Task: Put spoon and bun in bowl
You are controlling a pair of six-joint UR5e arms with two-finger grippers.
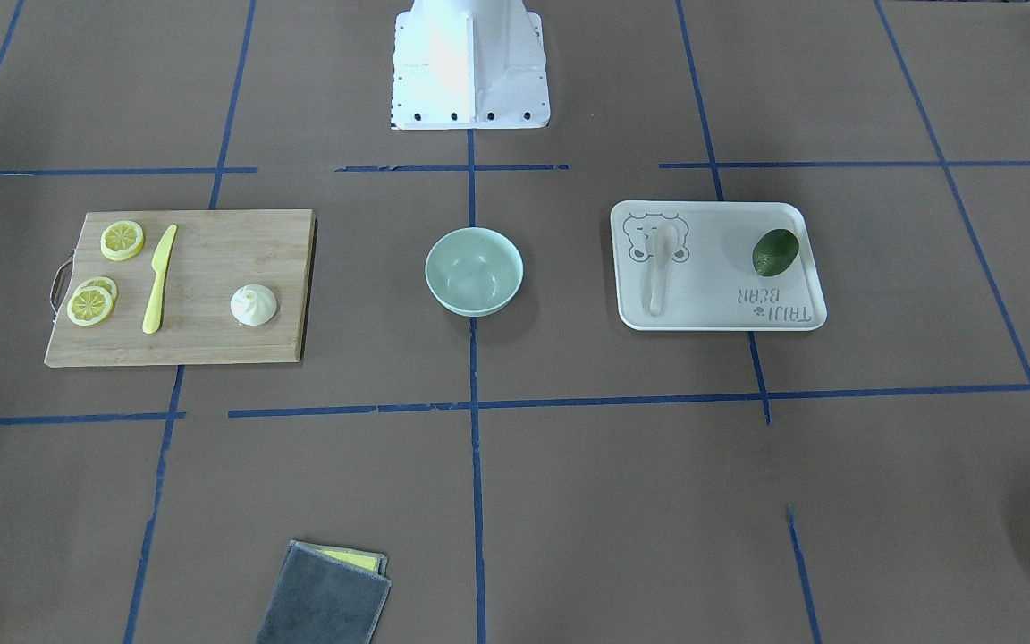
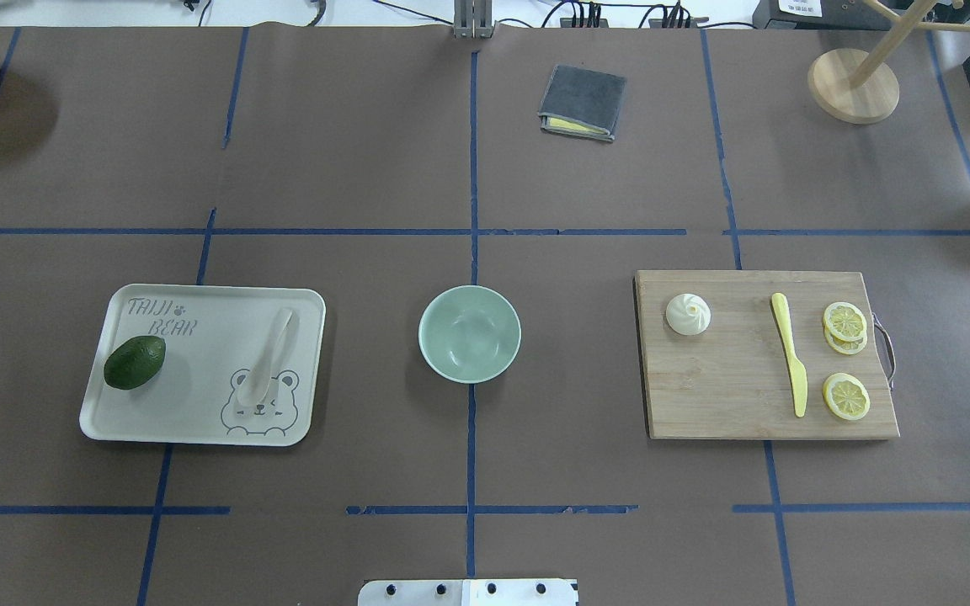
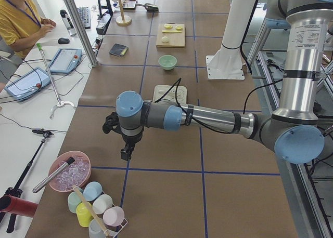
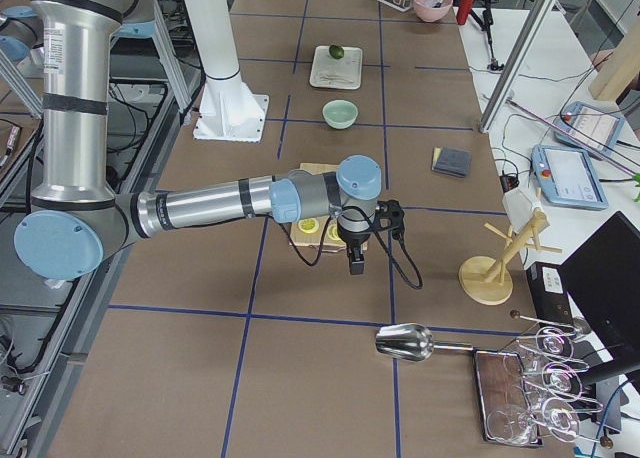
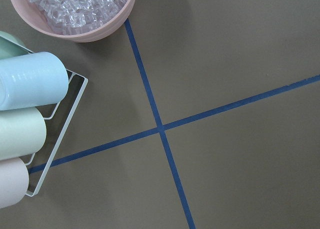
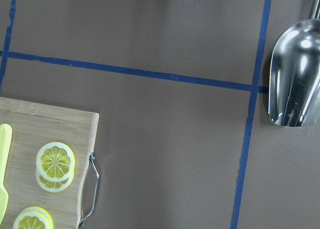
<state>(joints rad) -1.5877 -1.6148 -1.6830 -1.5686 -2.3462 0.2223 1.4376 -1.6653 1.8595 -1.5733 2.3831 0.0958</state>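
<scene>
Not started: bowl (image 2: 469, 334) sits empty at desk (image 2: 468, 168) centre. Spoon (image 2: 270, 353) lies on tray (image 2: 199, 427) to its left, avocado (image 2: 135, 363) beside it. Bun (image 2: 688, 314) is on cutting board (image 2: 721, 396) to the right, apart from knife (image 2: 789, 353) and lemon slices (image 2: 844, 322). Left jaws and right jaws hang past the desk ends; can't tell if open or closed. Next: reach in, left for spoon, right for bun. Nothing lies between either and bowl.

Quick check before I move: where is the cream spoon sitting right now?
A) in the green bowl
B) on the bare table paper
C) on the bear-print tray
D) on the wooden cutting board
C: the spoon lies on the tray, its scoop over the bear print, apart from the avocado. The bowl holds nothing.
</scene>
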